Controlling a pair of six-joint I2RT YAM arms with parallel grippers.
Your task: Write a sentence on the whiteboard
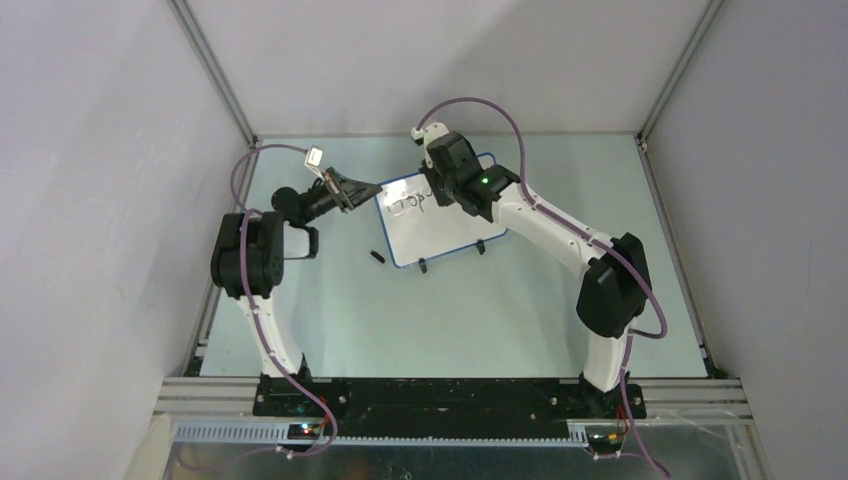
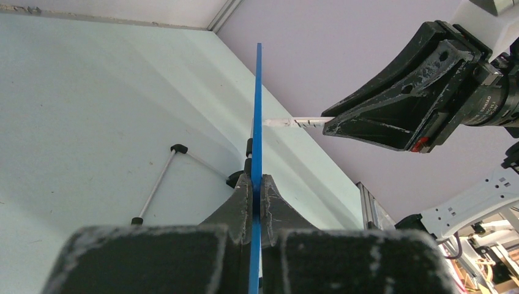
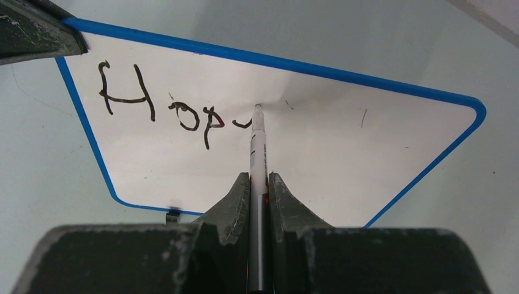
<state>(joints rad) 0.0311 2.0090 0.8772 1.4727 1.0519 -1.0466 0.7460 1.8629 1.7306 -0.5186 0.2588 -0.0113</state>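
The whiteboard (image 1: 445, 228) stands tilted at the table's middle back, with a blue frame and black clip feet. My left gripper (image 1: 362, 190) is shut on its left edge, seen edge-on as a blue strip (image 2: 256, 122) in the left wrist view. My right gripper (image 1: 452, 188) is shut on the slim black-and-white marker pen (image 3: 257, 153), whose tip touches the board (image 3: 318, 153). The sentence (image 3: 162, 107) reads "Hop" plus the start of one more stroke, in black marker. In the left wrist view the right gripper (image 2: 343, 125) holds the pen (image 2: 297, 122) against the board.
A small black pen cap (image 1: 377, 258) lies on the table just left of the board. A wire stand leg (image 2: 160, 180) shows behind the board. Grey enclosure walls and aluminium rails (image 1: 215, 70) bound the table.
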